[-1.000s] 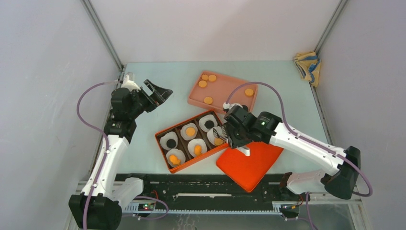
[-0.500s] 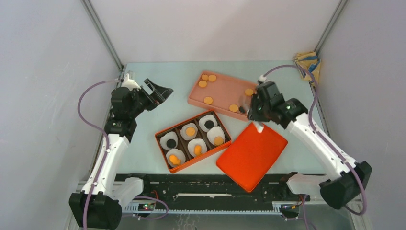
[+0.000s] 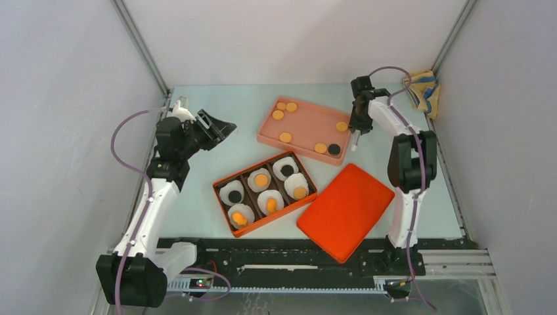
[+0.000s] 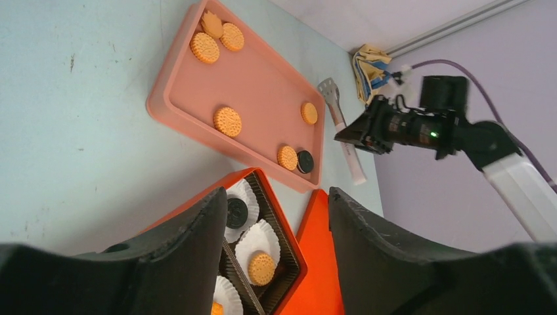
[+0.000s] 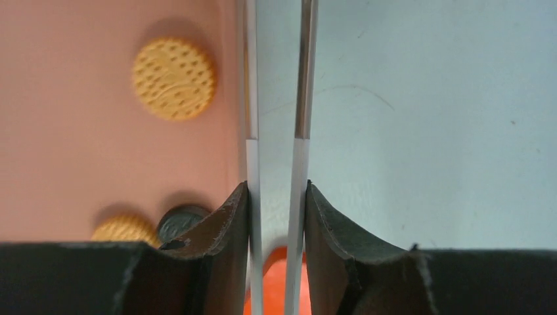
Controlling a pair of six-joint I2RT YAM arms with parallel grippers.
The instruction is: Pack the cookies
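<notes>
Pink tray (image 3: 305,121) — right end effector (image 3: 356,128), tongs (image 3: 353,142), now alongside

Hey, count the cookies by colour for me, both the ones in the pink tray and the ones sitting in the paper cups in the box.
Orange cookies: 10 (6 in the pink tray, 4 in the box)
Black cookies: 3 (1 in the tray, 2 in the box)
Total: 13

The cookies (image 3: 285,137) are dotted orange, one black; the tray (image 3: 305,121) salmon-pink.
</notes>
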